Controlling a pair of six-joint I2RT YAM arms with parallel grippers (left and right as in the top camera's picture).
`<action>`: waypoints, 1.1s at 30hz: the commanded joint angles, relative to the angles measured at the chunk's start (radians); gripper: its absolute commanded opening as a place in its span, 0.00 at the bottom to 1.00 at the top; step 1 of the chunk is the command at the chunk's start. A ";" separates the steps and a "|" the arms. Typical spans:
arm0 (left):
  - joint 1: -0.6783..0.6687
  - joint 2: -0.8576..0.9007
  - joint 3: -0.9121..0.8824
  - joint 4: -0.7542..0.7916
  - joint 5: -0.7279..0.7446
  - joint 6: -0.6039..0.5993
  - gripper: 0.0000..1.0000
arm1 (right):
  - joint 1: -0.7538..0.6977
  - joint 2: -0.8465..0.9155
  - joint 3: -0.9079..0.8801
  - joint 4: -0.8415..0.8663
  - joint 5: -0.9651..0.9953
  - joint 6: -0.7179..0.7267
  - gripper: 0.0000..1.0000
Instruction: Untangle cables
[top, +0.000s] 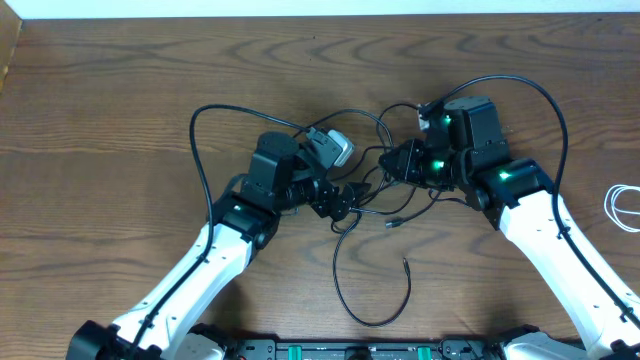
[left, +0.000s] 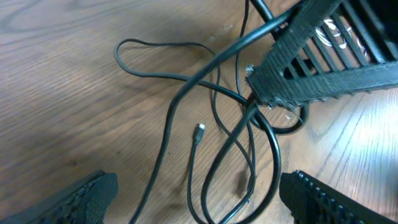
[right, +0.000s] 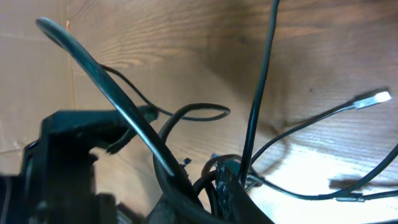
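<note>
left gripper (left: 199, 186) is open - fingers (left: 87, 196) spread wide at the bottom corners of its wrist view, gripping nothing. it hovers well above the table (top: 120, 120), right at the tangle; strands of the black cables (left: 171, 115) run across the wood between the two fingers without touching either pad.

right gripper (right: 214, 177) is clamped on the black cables - in the left wrist view its ribbed tip pinches several strands together at the knot, and in its own view loops fan up and out from the closed fingertips. how many strands sit in the pinch can't be told.

the tangle lies mid-table between the two grippers. one loop trails toward the near edge. one small silver plug (left: 199, 129) lies free on the wood beside the crossing strands.

white cable (top: 618, 208) sits alone at the right edge of the table, well apart from the tangle.
</note>
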 joint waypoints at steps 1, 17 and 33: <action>-0.005 0.030 -0.003 0.013 0.058 0.014 0.90 | -0.005 -0.003 0.003 -0.001 -0.102 0.002 0.10; -0.016 0.085 -0.003 0.058 0.059 0.014 0.63 | -0.005 -0.003 0.003 0.000 -0.132 0.003 0.10; -0.016 0.085 -0.003 0.079 0.059 0.013 0.08 | -0.005 -0.003 0.003 0.000 -0.138 0.002 0.11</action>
